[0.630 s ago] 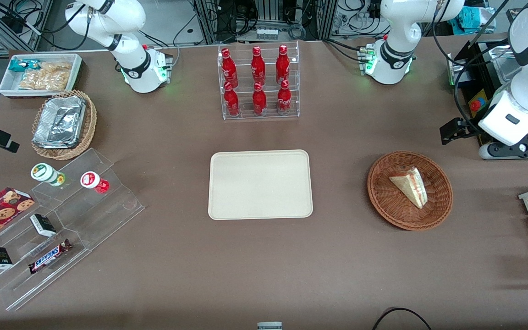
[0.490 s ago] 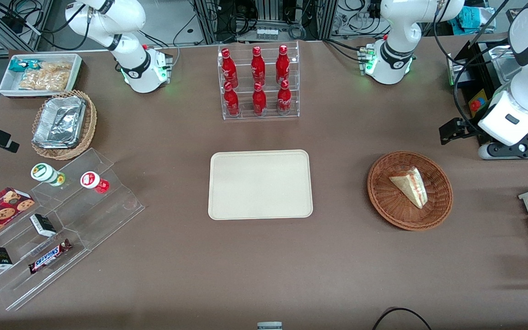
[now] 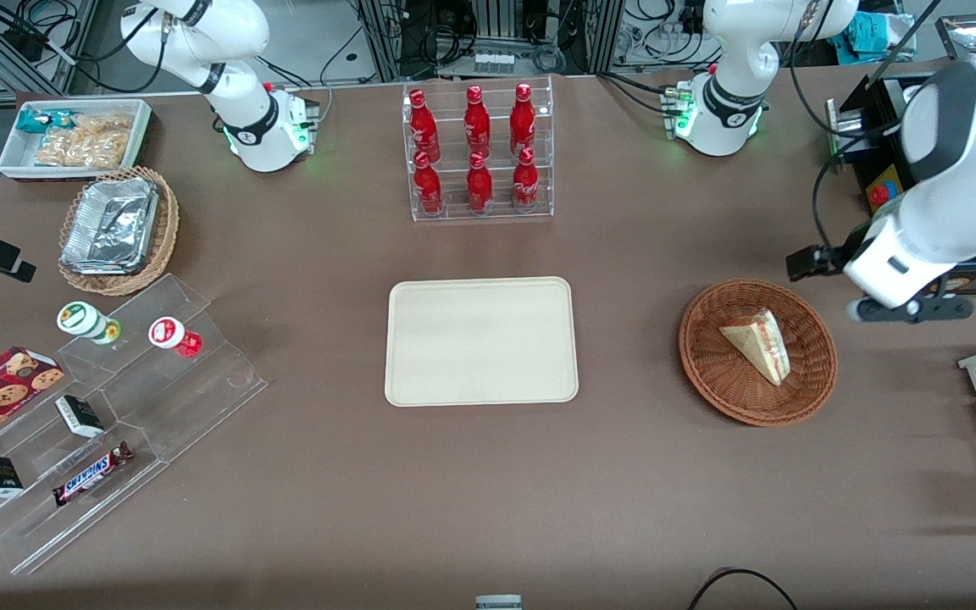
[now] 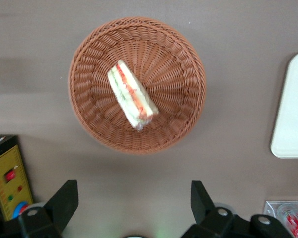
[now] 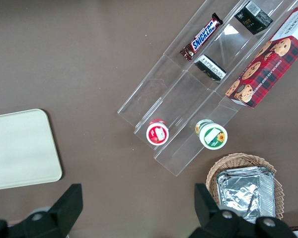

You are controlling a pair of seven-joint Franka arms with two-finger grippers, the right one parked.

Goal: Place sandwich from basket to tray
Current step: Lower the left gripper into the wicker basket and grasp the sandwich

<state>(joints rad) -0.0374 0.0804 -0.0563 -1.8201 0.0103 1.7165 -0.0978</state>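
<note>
The sandwich (image 3: 757, 344) lies tipped on its side in the middle of the basket (image 3: 757, 352), near the working arm's end of the table, so the gripper (image 4: 134, 208) could squash the soft bread or bump the basket's rim if it drops crooked. The tray (image 3: 481, 341) waits bare at the table's middle. The gripper hangs high above the table just beside the basket, pointing straight down, its fingers (image 4: 65, 198) spread wide and holding nothing.

Sandwich (image 3: 759, 343): lay on its side in the basket (image 3: 712, 373), filling edge toward the working arm's end.
Tray (image 3: 481, 341): lay flat at the table's middle, well apart from the basket.
Gripper (image 3: 907, 309): hung near the basket, toward the working arm's end of the table.
Bottle rack (image 3: 478, 152): stood farther from the camera than the tray.
</note>
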